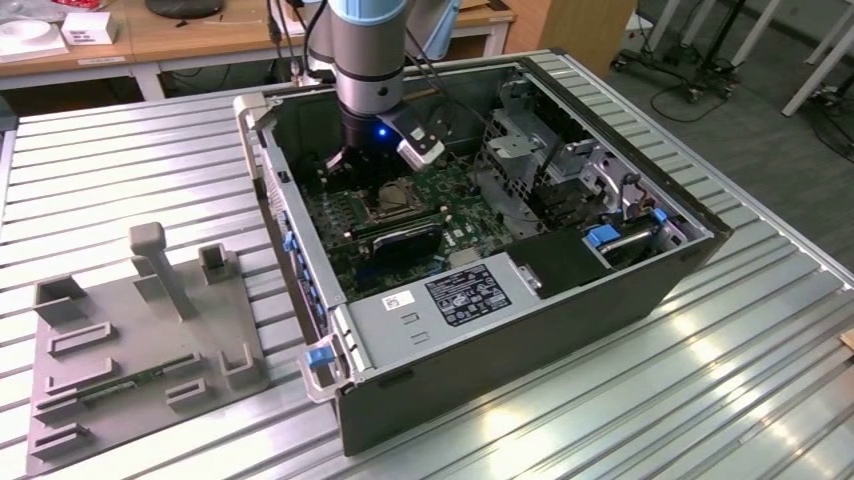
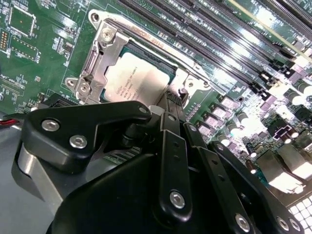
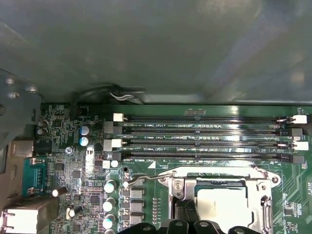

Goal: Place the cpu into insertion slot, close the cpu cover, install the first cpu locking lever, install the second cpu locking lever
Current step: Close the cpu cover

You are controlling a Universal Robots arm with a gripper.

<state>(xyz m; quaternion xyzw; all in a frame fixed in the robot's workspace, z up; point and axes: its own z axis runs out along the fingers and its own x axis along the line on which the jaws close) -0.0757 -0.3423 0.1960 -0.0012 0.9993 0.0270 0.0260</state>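
Already the cpu (image 2: 139, 80) lies under the cpu cover (image 2: 97, 61).

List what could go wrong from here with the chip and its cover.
1. The gripper sits right at the edge of the cover lying over the chip; a slip could scrape the chip's face.
2. The wire lever looks unlatched, so the cover may lift.
3. The memory slots lie close beside the cover; a sideways move could hit them.

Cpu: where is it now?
In both wrist views the small grey metallic square cpu sits in the silver-rimmed insertion slot, beside the long black memory slots.
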